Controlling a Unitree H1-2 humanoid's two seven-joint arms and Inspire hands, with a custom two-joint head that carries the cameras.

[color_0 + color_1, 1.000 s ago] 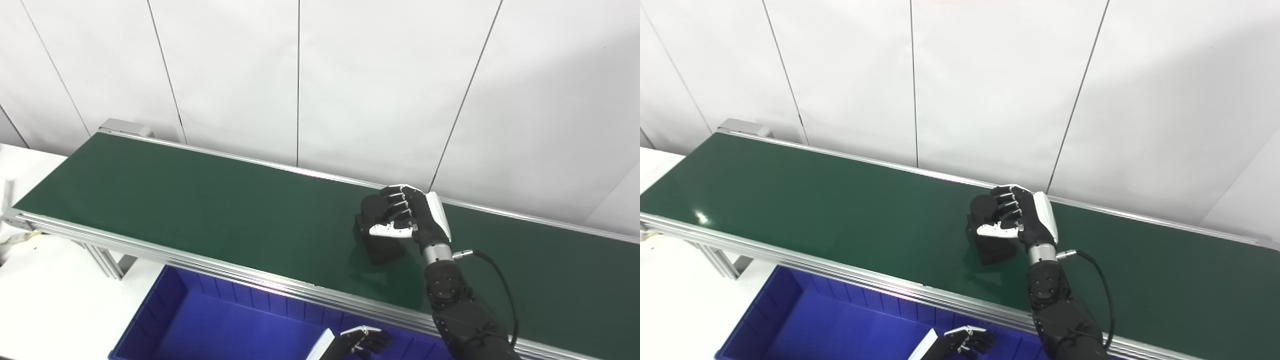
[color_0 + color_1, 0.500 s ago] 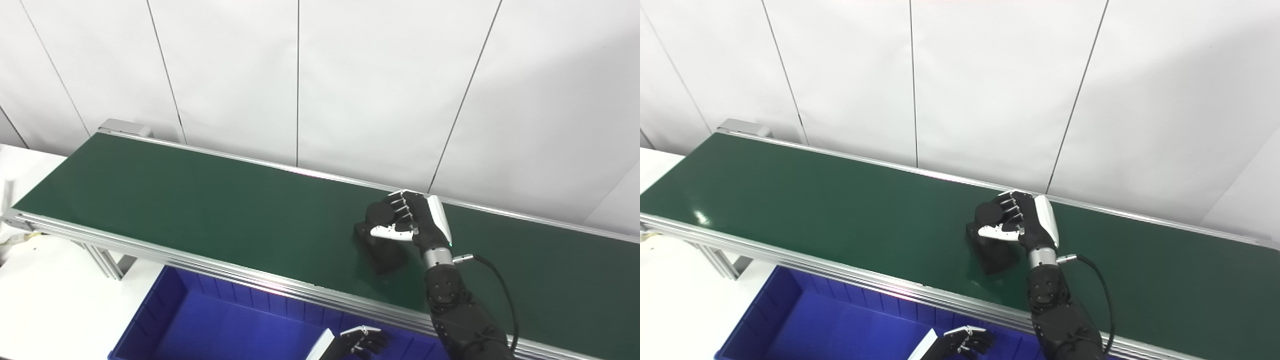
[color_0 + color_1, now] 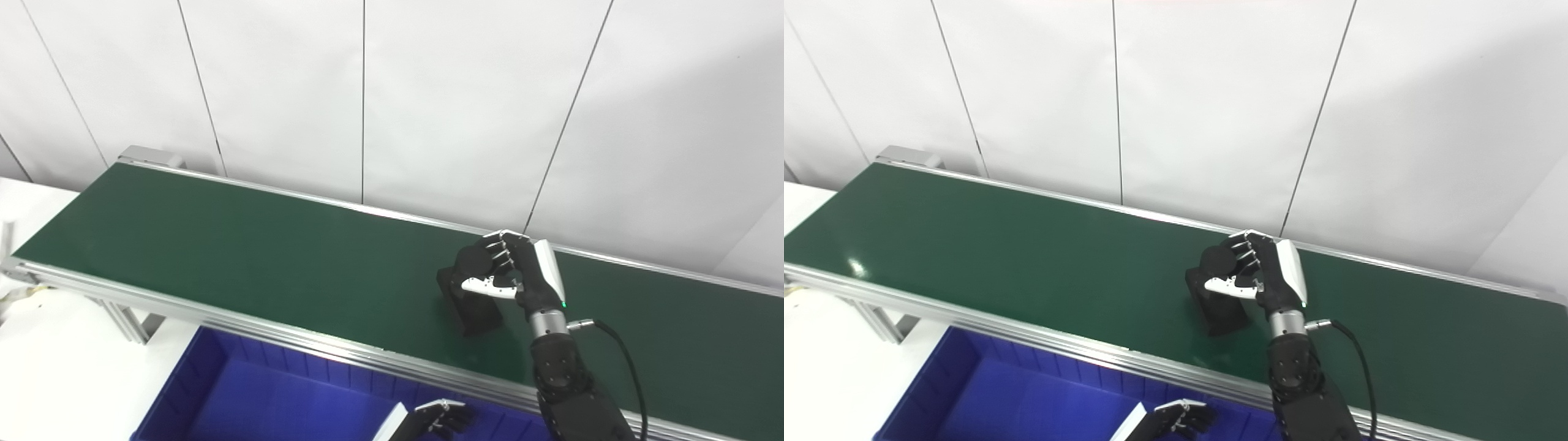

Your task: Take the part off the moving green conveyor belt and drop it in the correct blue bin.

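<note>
A black blocky part [image 3: 470, 301] with a round knob on top stands on the green conveyor belt [image 3: 245, 257], right of the middle. My right hand [image 3: 511, 272] is shut on its upper end, fingers curled over the knob and the white thumb across its near side. The part's lower end looks tilted, at or just above the belt. My left hand [image 3: 438, 419] hangs low over the blue bin [image 3: 257, 404] at the bottom edge with its fingers curled on nothing.
The belt's aluminium rail [image 3: 294, 337] runs between the part and the blue bin. A white panel wall [image 3: 367, 92] stands close behind the belt. A white table [image 3: 55, 361] lies at the lower left.
My right hand has shifted slightly right and up with the part in it, and the part has tilted more upright. The left hand has stayed put.
</note>
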